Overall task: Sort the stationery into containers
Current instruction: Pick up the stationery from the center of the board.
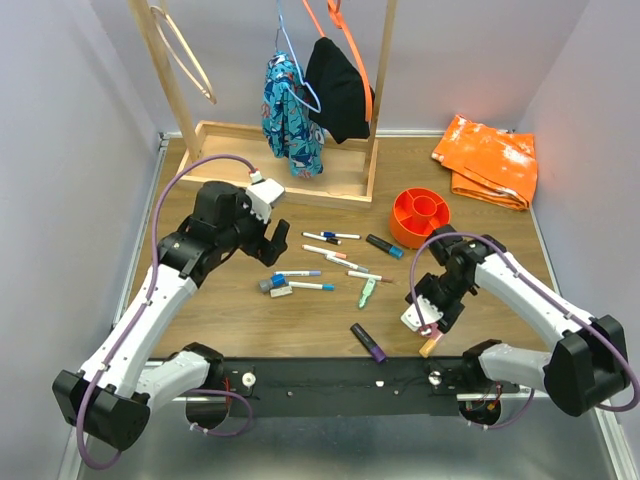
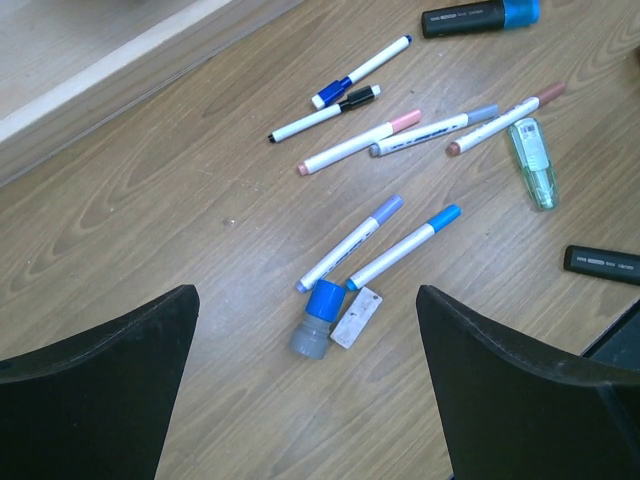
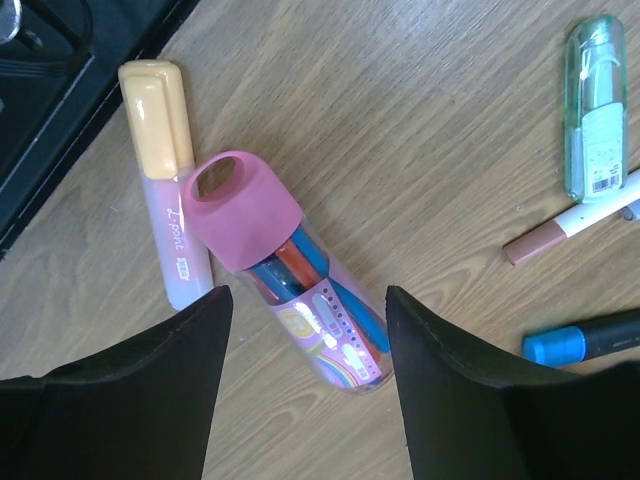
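Two hands: both spread open, neither gripping anything.
Right hand (image 3: 305, 300): set wide astride a pink-capped tube (image 3: 290, 265) in the lower middle of its wrist view. No contact shows. It looks lined up to close across the tube's body.
Pink-capped tube: lies slanted and flat on the wooden surface (image 1: 250, 310), with coloured pens inside. A peach-capped highlighter (image 3: 165, 180) lies just beside it on the left, near enough that closing could catch it.
Left hand (image 2: 307, 295): held wide above the scatter, with a blue-capped stub (image 2: 315, 320) and a small white piece (image 2: 357, 317) between its fingers. It is probably choosing a pick.
Loose stationery: thin white pens (image 1: 325, 252) fan across the centre of the top view. A mint-green piece (image 1: 367, 291) lies below them and a purple highlighter (image 1: 368, 342) lies nearer the bottom.
Orange cup (image 1: 420, 215): stands upright right of centre with its dividers showing. All the stationery seen lies outside it, so the sorting looks barely begun.
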Tool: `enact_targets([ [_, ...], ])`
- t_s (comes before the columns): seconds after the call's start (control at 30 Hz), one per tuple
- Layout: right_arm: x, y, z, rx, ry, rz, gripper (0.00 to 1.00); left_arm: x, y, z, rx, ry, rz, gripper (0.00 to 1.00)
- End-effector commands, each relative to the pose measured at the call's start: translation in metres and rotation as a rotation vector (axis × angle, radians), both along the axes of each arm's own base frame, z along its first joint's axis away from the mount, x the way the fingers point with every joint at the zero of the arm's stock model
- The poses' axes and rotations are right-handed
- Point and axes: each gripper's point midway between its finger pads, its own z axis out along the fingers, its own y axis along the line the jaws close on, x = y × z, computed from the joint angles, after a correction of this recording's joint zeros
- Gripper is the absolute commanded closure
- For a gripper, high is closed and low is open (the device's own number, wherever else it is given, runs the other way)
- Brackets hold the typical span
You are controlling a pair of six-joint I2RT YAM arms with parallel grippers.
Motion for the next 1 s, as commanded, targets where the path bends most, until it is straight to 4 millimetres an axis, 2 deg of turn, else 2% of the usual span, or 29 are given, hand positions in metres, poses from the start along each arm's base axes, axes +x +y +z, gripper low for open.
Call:
enact_targets([
  [0.0, 0.015, 0.018, -0.01, 0.068, -0.212, 0.586, 0.3, 0.002, 0.003, 0.014, -0.034, -0.022, 0.01, 0.01],
  [0.27, 0.008, 0.015, -0.031, 0.049, -0.157, 0.6, 0.32, 0.012, 0.015, 0.016, -0.033, -0.022, 0.062, 0.01],
  [0.5, 0.016, 0.028, -0.045, 0.071, -0.16, 0.62, 0.36, 0.017, 0.027, 0.016, -0.055, -0.007, 0.113, 0.01],
  [0.73, 0.014, 0.039, -0.058, 0.095, -0.122, 0.639, 0.44, 0.019, 0.037, 0.011, -0.078, 0.022, 0.153, 0.01],
  [0.87, 0.004, 0.037, -0.065, 0.096, -0.075, 0.631, 0.58, 0.021, 0.037, 0.011, -0.098, 0.027, 0.159, 0.01],
  [0.93, -0.001, 0.042, -0.064, 0.132, -0.063, 0.597, 0.66, 0.021, 0.038, 0.011, -0.1, 0.03, 0.161, 0.01],
  [0.97, -0.001, 0.046, -0.061, 0.15, -0.066, 0.582, 0.77, 0.02, 0.038, 0.01, -0.097, 0.036, 0.157, 0.01],
])
